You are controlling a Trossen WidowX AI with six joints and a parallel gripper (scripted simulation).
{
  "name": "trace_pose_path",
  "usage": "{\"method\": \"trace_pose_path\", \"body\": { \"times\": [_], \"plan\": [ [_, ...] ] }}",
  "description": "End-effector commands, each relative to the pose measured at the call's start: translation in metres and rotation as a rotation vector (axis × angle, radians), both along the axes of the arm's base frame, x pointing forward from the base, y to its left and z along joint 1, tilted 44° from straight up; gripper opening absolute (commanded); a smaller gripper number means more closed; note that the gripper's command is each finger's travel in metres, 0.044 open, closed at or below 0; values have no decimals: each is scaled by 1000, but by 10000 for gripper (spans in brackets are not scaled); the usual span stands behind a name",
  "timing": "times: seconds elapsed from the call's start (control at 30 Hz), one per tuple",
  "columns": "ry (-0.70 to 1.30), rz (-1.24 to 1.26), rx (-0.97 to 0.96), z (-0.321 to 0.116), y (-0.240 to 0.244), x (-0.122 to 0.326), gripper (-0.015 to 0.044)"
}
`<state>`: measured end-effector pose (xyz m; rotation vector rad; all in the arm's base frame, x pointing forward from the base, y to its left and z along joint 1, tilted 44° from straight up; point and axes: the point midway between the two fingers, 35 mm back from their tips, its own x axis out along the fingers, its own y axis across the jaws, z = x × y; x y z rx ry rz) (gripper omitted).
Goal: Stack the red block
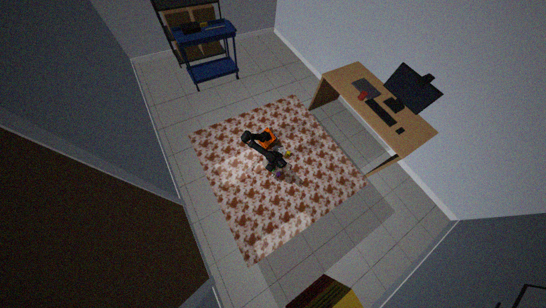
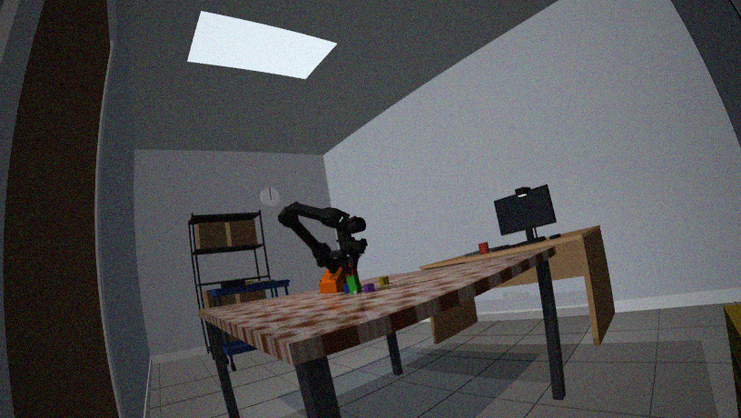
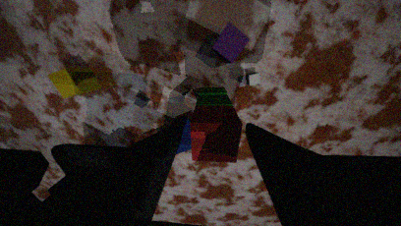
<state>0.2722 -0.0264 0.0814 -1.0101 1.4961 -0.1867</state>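
- A yellow block lies on the table, far left.
- The gripper has its jaws spread, holding nothing.
- The red block sits between them, atop the green tower.
- A purple block lies beyond.

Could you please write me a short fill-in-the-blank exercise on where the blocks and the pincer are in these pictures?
1. The small red cube sits on top of the ____ tower.
2. The black pincer is ____, its fingers apart from the red cube.
3. In the wrist view, the small purple cube lies on the brown-blotched table top beyond the tower, and the ____ cube lies far left.

Missing words: green; open; yellow
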Motion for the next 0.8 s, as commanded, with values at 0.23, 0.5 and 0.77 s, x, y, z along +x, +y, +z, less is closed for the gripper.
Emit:
{"method": "trace_pose_path", "body": {
  "times": [0.23, 0.5, 0.77],
  "plan": [
    [-1, -1, -1, 0, 0, 0, 440],
    [-1, -1, -1, 0, 0, 0, 440],
    [-1, -1, -1, 0, 0, 0, 440]
  ]
}}
